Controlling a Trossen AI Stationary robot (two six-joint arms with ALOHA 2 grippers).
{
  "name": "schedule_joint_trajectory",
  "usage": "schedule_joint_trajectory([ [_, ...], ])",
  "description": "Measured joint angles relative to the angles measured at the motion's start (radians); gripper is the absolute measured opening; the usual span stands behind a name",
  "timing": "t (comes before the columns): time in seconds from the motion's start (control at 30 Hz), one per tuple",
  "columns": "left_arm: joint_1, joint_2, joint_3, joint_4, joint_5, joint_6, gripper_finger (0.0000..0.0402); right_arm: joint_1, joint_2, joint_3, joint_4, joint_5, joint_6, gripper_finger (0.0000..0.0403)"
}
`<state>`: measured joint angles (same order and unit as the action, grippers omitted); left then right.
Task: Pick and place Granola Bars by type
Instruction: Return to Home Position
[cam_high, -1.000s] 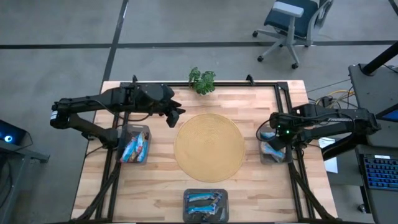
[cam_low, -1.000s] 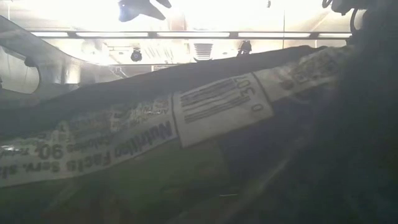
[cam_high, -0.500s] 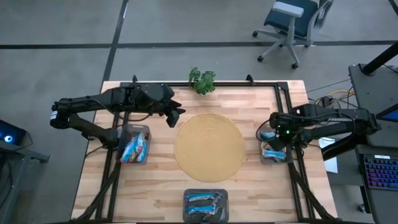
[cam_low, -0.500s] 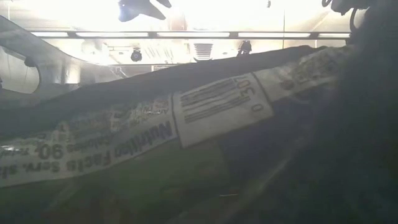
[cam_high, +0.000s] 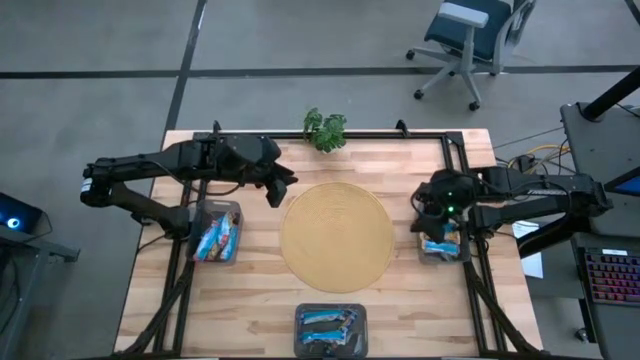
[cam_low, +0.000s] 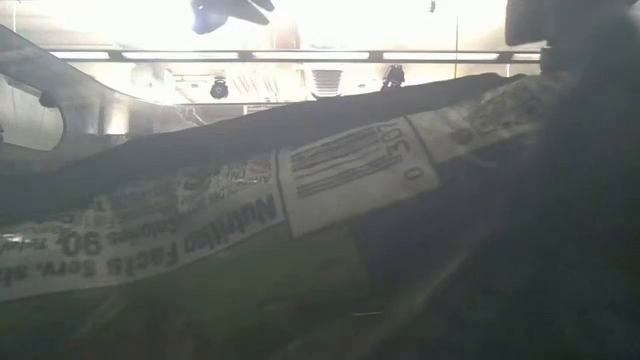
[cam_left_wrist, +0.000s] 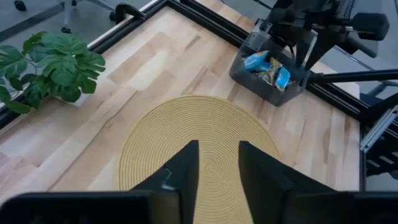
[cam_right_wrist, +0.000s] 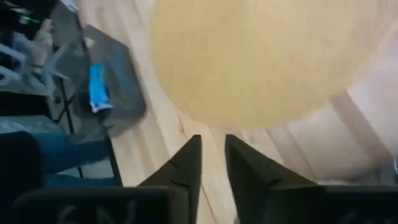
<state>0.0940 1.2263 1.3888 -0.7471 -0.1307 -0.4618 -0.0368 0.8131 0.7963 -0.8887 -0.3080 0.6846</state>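
Round woven mat (cam_high: 336, 236) at centre of wooden table (cam_high: 250, 300); small potted plant (cam_high: 325, 129) at far edge; blue office chair (cam_high: 468, 35) on floor beyond.

Table (cam_high: 250, 290): pale wood planks, smooth, with faint sheen.
Round mat (cam_high: 336, 236): coiled woven fibre, rough, matt.
Bin (cam_left_wrist: 258, 87) at 3 o'clock of mat: grey plastic, matt.
Granola Bars (cam_left_wrist: 256, 61): glossy foil wrappers.
Frame rails (cam_left_wrist: 208, 20): black metal, smooth.

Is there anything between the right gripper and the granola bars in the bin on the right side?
Nothing visible. The right gripper hangs nearly shut and empty over the grey bin, where the granola bars lie uncovered. The left gripper waits across the round mat.
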Motion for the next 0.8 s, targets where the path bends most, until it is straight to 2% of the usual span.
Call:
schedule_joint_trajectory([
  [0.2,0.000,0.000,0.000,0.007,0.002,0.009,0.0042,0.000,-0.001,0.000,0.075,0.001,-0.099,0.0015],
  [0.33,0.000,-0.001,0.000,0.031,0.002,0.033,0.0006,0.000,-0.001,0.000,0.150,0.006,-0.176,0.0009],
  [0.67,-0.001,-0.072,-0.001,0.169,0.011,0.175,0.0000,0.000,-0.010,0.000,0.583,0.023,-0.418,0.0008],
  [0.8,-0.002,-0.143,-0.002,0.262,0.090,0.229,0.0000,0.000,-0.026,0.000,0.763,0.024,-0.511,0.0008],
])
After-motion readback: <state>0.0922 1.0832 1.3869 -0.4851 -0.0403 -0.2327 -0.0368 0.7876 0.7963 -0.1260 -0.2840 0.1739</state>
